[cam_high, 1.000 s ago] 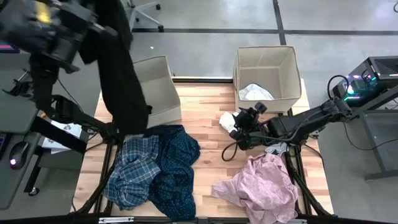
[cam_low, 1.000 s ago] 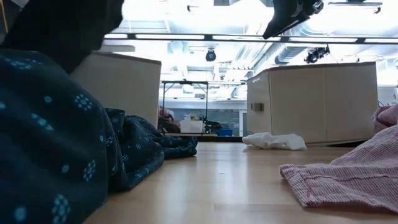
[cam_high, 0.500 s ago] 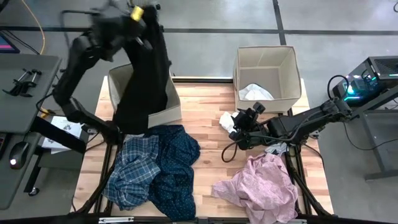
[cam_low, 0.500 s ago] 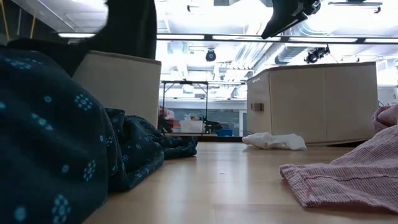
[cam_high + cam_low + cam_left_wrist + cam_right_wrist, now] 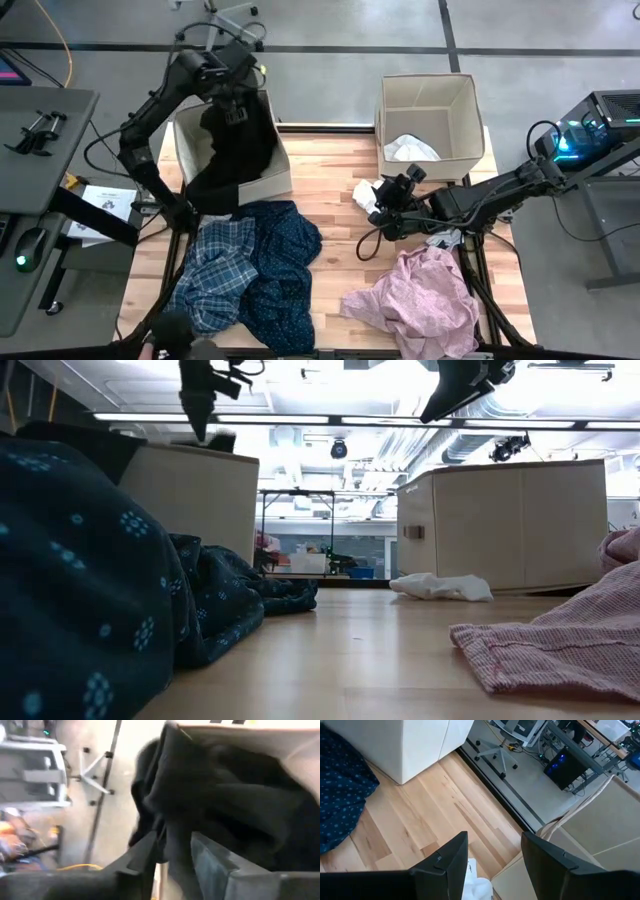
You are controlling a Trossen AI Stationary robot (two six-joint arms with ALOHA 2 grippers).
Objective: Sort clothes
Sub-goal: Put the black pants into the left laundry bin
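black garment (image 5: 232, 150) half hidden in left box (image 5: 262, 175); left gripper (image 5: 236, 112) blurred

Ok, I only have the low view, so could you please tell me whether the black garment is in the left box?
Observer: Partly: the black garment lies in the left box, its lower end hanging over the front wall.
Operator: Where is the left end effector?
Observer: Directly above that box, at the garment's upper end.
Operator: And the right one?
Observer: The right end effector is open and empty, beside a white sock.
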